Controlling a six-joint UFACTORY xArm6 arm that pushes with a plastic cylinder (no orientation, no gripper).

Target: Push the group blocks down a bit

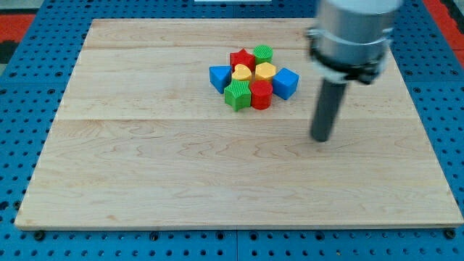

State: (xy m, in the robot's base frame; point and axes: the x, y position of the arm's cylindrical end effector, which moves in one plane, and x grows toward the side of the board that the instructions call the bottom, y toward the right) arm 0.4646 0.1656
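Wooden board (145, 181); my tip (321, 138) right of clustered blocks (254, 77).

we have a single view, set high in front of the pale wooden board (239, 181) and tilted down onto it, so the board's far edge sits at the view's top and its near edge at the view's bottom. it stands far enough back to take in almost the whole board with the blue perforated table (22, 145) around it.
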